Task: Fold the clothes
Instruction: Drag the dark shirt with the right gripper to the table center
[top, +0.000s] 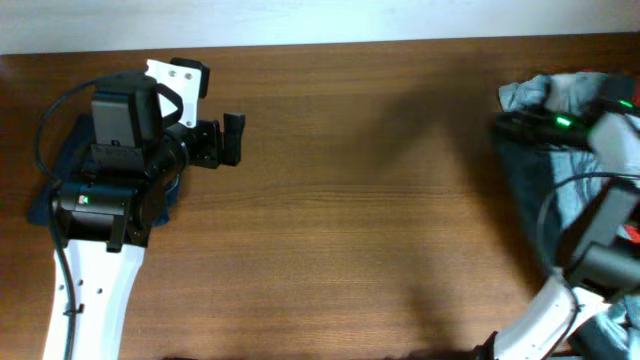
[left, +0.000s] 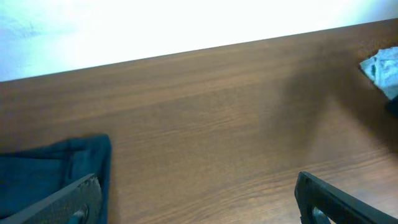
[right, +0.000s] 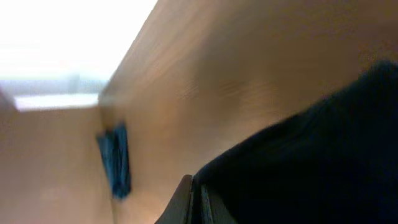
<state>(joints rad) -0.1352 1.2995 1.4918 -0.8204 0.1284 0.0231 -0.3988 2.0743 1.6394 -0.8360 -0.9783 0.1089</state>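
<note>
Brown wood-grained counter ran between the two arms. Over it the left claw hung spread wide, with a folded dark-blue garment lying just beside and partly under one of its fingers. Well to the right of that claw, the clothes lay heaped beneath the other arm, a light-blue piece at the far side and a dark garment spreading nearer. The right claw was pressed together at the edge of the dark garment. Fabric sat between its fingers.
</note>
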